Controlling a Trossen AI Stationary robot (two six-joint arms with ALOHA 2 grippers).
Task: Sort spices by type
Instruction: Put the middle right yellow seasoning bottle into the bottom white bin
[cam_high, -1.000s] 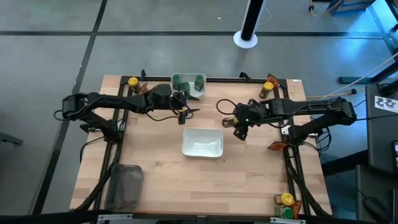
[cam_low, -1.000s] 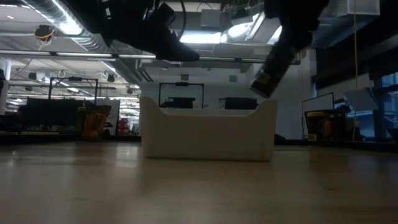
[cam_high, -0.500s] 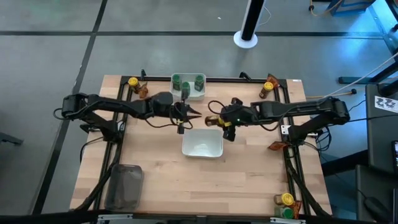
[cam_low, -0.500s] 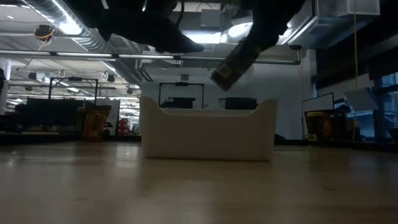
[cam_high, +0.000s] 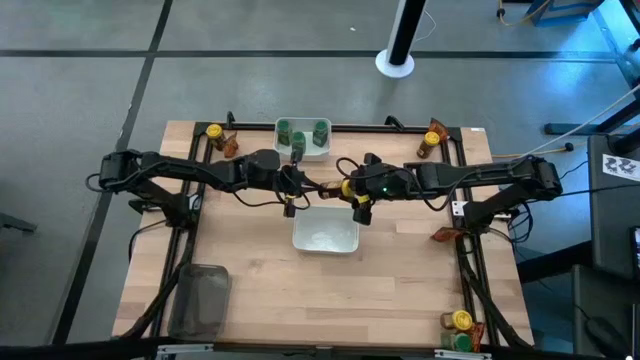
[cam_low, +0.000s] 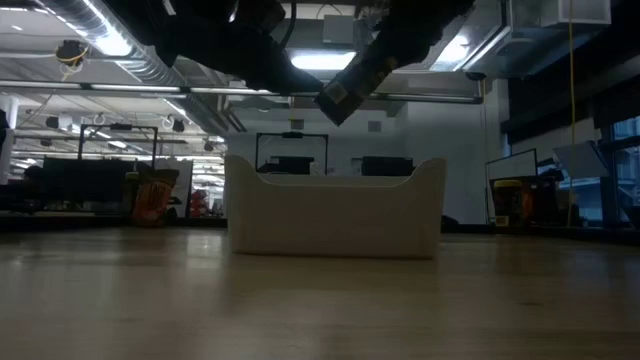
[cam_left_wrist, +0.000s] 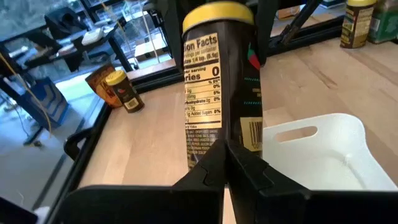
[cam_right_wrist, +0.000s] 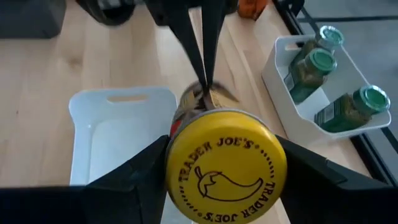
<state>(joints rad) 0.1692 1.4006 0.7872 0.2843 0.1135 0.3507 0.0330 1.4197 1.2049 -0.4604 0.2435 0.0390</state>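
Sorting is partly done: your right gripper (cam_high: 357, 192) clamps a yellow-capped jar (cam_right_wrist: 217, 163) just above the empty white bowl (cam_high: 325, 230), while the left gripper (cam_high: 318, 186), fingers pressed together, touches the jar's base. Green-capped jars (cam_high: 301, 135) already fill the far bowl (cam_high: 318, 153). Corner jars (cam_high: 213, 133) remain; room below is open.
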